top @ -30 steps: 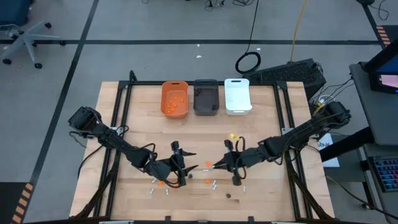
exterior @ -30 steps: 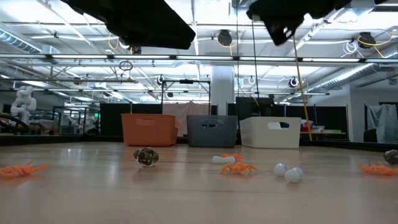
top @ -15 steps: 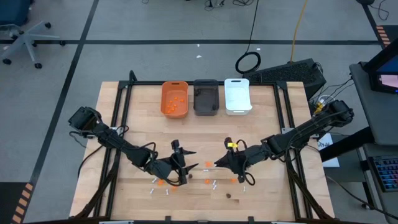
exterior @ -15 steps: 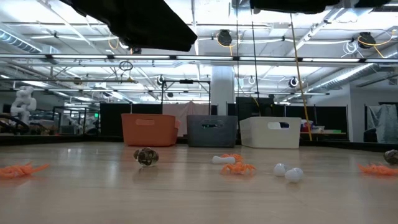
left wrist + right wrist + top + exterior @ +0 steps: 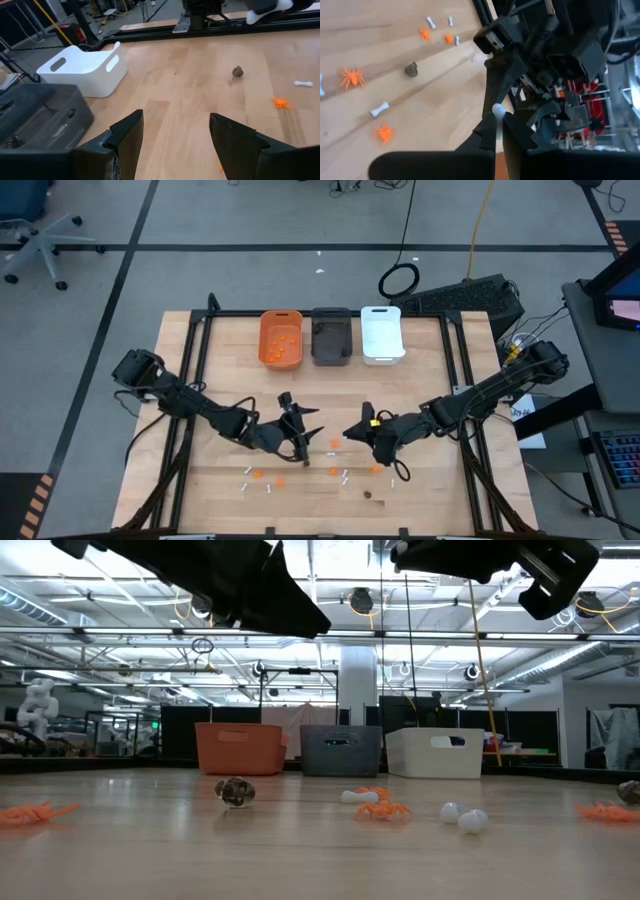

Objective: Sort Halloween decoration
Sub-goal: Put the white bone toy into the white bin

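Observation:
Small orange spiders (image 5: 333, 444), white sticks (image 5: 345, 475) and a dark lump (image 5: 368, 494) lie scattered on the near half of the wooden table (image 5: 430, 380). In the low view a dark lump (image 5: 235, 792) and an orange spider (image 5: 383, 808) rest flat on the boards. My right gripper (image 5: 498, 117), right of the table's middle (image 5: 348, 434), is shut on a small white stick (image 5: 497, 111). My left gripper (image 5: 172, 145) hovers open just left of it (image 5: 306, 438), above the table, with nothing between its fingers. My right gripper pinches the white stick between its two fingers. The stick's knobbed end (image 5: 497, 108) pokes out past the fingertips. The fingers come from the table's right side, slanting a little downward. The stick is lifted clear of the table.
Three bins stand in a row at the far edge: orange (image 5: 281, 339) with orange pieces inside, dark grey (image 5: 331, 336) and white (image 5: 381, 333). The two grippers are close together above the table's middle. More pieces lie below them toward the near edge (image 5: 258, 474).
My left gripper has shifted a little toward the table's far side, still open. My right wrist has rolled about its own axis and stays shut on the white stick.

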Motion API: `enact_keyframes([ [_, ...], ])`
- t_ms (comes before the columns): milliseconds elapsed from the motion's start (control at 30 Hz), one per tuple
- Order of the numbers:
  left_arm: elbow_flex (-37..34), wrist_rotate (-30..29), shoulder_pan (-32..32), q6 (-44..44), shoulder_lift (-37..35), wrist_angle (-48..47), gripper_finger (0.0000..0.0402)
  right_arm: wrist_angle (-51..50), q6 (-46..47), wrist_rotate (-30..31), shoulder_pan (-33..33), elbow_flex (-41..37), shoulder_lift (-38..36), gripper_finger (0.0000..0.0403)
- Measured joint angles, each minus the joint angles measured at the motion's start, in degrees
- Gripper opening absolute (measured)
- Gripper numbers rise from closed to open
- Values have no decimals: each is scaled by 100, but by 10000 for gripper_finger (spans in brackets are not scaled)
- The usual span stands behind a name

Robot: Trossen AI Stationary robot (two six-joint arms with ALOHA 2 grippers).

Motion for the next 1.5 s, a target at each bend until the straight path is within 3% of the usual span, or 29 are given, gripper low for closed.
enact_keyframes([
  [267,0,114,110,8,0,-79,228,0,207,312,-2,-2,0,0],
  [433,-2,120,101,-46,1,-270,228,53,1438,458,-2,-2,-5,0],
  [533,-2,120,63,-199,0,-443,228,-152,2331,1008,-3,-2,-82,0],
  [633,-4,123,29,-415,0,-590,228,-746,3304,1601,-134,-2,-280,0],
  [733,-4,129,13,-499,0,-702,228,-1435,4078,1607,-413,-2,-590,0],
  [1000,-4,127,12,-501,0,-702,228,-2624,5080,1508,-1678,-4,-1307,0],
  [1333,-4,182,-15,-803,0,-795,228,-2925,4936,-234,-4234,-4,-1173,0],
  [1500,-4,258,-24,-815,0,-801,228,-2677,4778,-531,-5113,-4,-719,0],
])
